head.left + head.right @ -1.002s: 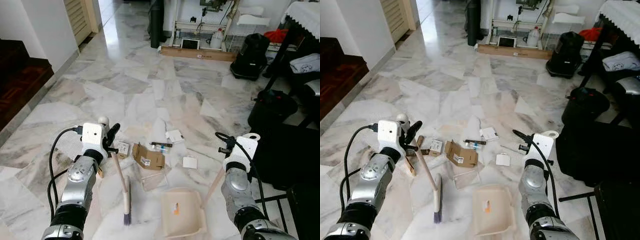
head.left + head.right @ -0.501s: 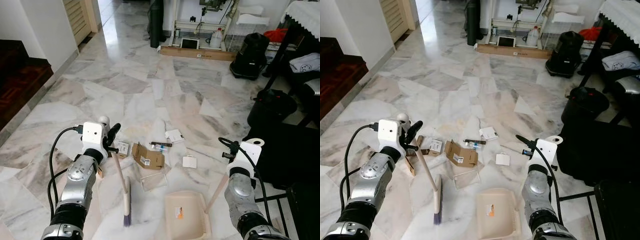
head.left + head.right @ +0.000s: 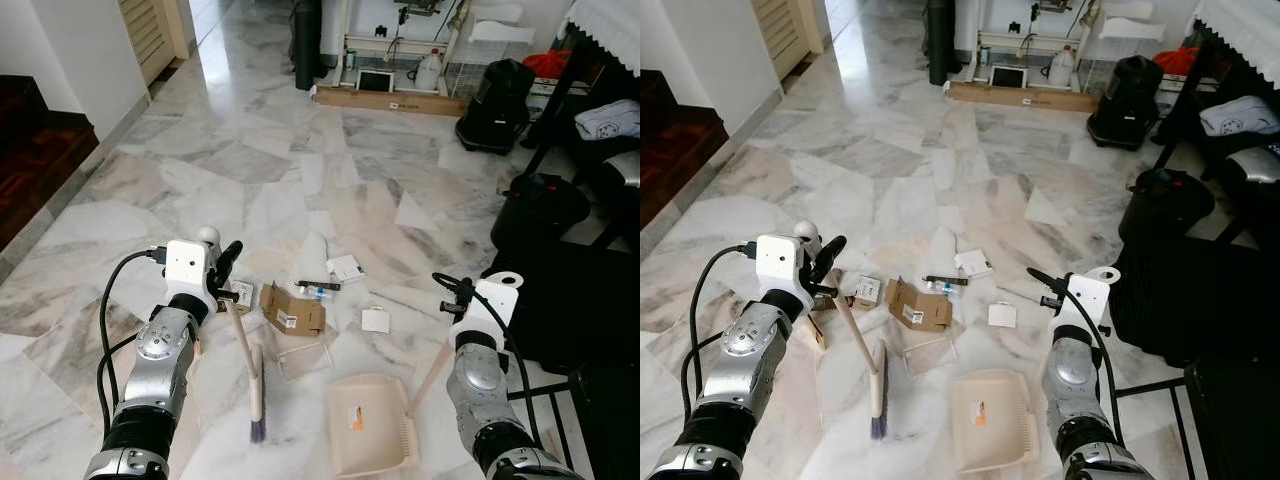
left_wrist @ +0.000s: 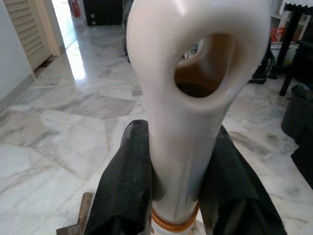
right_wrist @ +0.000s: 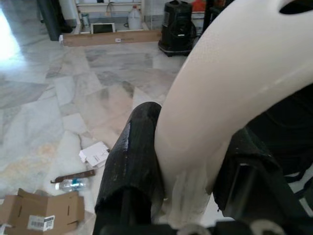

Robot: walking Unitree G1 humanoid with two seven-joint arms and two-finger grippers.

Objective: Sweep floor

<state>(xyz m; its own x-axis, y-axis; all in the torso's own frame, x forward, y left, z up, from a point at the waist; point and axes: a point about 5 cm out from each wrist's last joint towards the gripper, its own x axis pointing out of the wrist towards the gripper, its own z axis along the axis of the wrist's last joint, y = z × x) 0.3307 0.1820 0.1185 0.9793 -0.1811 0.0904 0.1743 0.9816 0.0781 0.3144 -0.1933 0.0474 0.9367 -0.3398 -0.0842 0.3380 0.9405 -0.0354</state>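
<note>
The left gripper [image 4: 178, 196] was clamped on the broom [image 3: 250, 372], whose bristles rested on the marble floor [image 3: 250, 190] near a cardboard box [image 3: 293, 312]. The right gripper [image 5: 188, 186] gripped the dustpan [image 3: 368, 425], lying right of the broom.

Glossy marble floor [image 3: 300, 190]; smooth plastic dustpan [image 3: 365, 425]
</note>
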